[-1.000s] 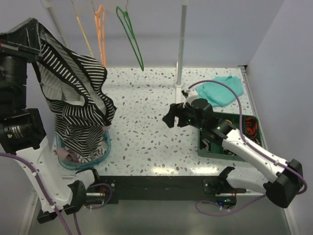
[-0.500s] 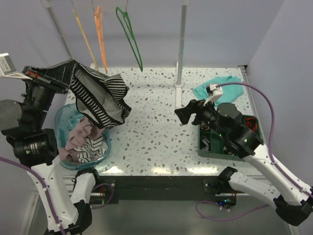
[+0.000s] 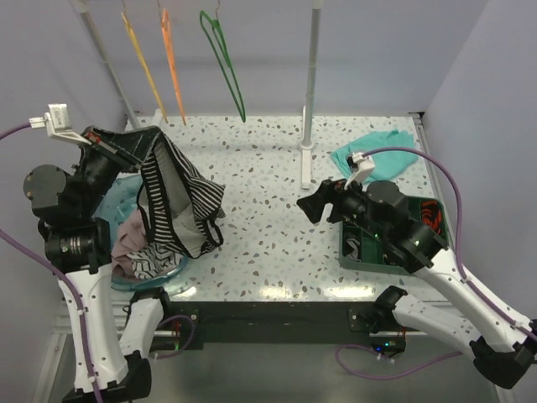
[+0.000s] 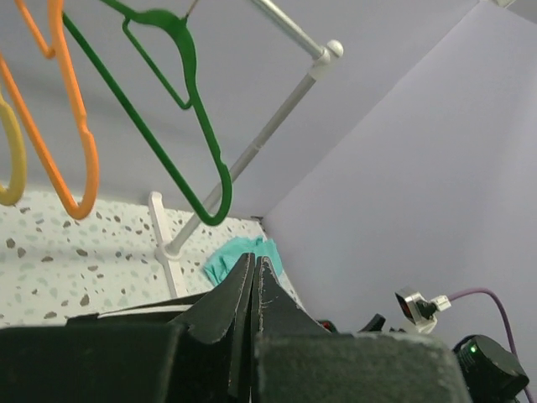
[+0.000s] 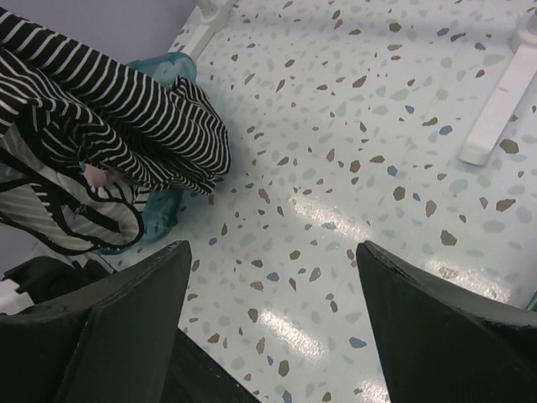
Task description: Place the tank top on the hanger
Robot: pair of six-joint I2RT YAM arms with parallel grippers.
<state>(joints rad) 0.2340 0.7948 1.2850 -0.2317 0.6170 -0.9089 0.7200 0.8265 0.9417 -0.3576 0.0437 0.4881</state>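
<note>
Tank top (image 3: 178, 195) dangles from my left fingers (image 4: 222, 306), clamped shut on it, above the teal tub (image 3: 172, 265) at the counter's (image 3: 260, 222) left edge. Right fingers (image 5: 436, 319) gape wide, holding nothing. Green hanger (image 4: 128, 109) hangs on the rail (image 4: 289, 25) behind.

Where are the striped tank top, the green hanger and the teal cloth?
striped tank top (image 3: 180, 201), top view, hanging striped fabric.
green hanger (image 4: 168, 164), left wrist view, lower limb.
teal cloth (image 3: 390, 137), top view, upper part.
</note>
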